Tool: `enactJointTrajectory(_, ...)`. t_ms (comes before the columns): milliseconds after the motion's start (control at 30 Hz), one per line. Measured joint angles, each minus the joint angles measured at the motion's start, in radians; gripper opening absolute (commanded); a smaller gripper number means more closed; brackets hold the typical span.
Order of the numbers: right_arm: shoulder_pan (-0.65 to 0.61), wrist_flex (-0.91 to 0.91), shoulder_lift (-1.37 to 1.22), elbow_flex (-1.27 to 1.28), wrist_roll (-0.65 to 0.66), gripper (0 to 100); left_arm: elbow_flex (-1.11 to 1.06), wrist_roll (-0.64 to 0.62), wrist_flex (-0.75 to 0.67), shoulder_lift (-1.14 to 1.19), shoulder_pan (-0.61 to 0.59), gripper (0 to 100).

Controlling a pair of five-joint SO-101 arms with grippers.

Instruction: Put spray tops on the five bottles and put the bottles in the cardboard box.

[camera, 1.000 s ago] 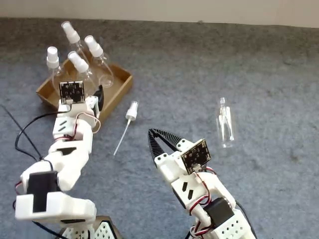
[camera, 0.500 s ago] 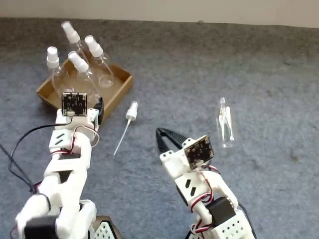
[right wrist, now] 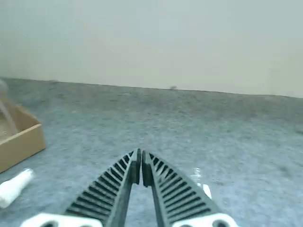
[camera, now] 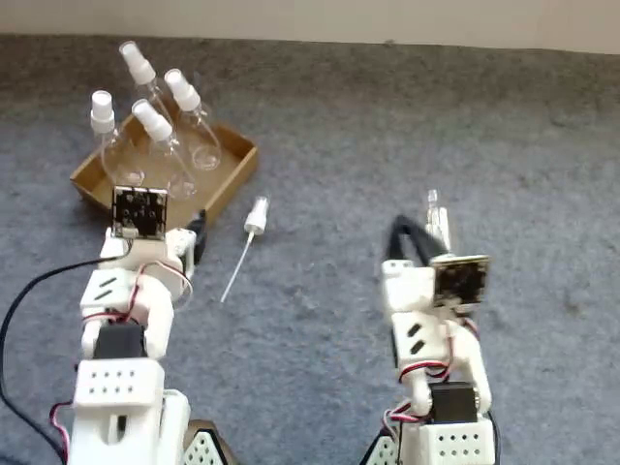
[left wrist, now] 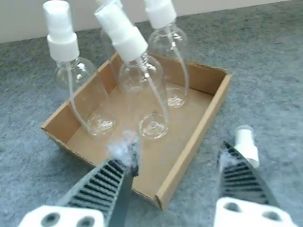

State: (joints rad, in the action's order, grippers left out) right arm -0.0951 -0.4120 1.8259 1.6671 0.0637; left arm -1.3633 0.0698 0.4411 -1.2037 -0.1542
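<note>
Several clear bottles (camera: pixel 170 145) with white spray tops stand in the cardboard box (camera: pixel 235 167) at the far left. A loose spray top (camera: pixel 256 217) lies on the carpet right of the box, its thin tube pointing toward me. One bare bottle (camera: pixel 438 228) lies on its side at the right. My left gripper (left wrist: pixel 177 161) is open just short of the box's (left wrist: pixel 203 118) near edge, with the spray top (left wrist: pixel 245 142) beside one finger. My right gripper (camera: pixel 402 232) is shut and empty, close to the left of the bare bottle.
Grey carpet covers the floor, with a pale wall (right wrist: pixel 151 38) at the far edge. The box's corner (right wrist: pixel 21 139) and the loose spray top (right wrist: pixel 14 187) appear off to one side in the right wrist view. Open carpet lies between the two arms.
My right arm has swung right, from near the spray top's tube to beside the bare bottle. My left arm has drawn back a little from the box.
</note>
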Motion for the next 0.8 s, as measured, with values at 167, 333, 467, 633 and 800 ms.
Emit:
enactJointTrajectory(167, 0.204, 0.0, 0.0, 0.0, 0.0, 0.5, 0.0, 0.0, 0.201, -0.21, 0.12, 21)
enactJointTrajectory(333, 0.39, -0.025, 0.0, 0.0, 0.0, 0.5, 0.034, -0.031, 0.328, -0.275, 0.167, 21)
enactJointTrajectory(467, 0.562, -0.074, 0.0, 0.0, 0.0, 0.5, 0.169, -0.071, 0.465, -0.272, 0.221, 21)
enactJointTrajectory(633, 0.75, -0.187, 0.0, 0.0, 0.0, 0.5, 0.324, -0.078, 0.594, -0.18, 0.359, 21)
enactJointTrajectory(800, 0.885, -0.347, 0.0, 0.0, 0.0, 0.5, 0.454, -0.169, 0.652, -0.037, 0.474, 21)
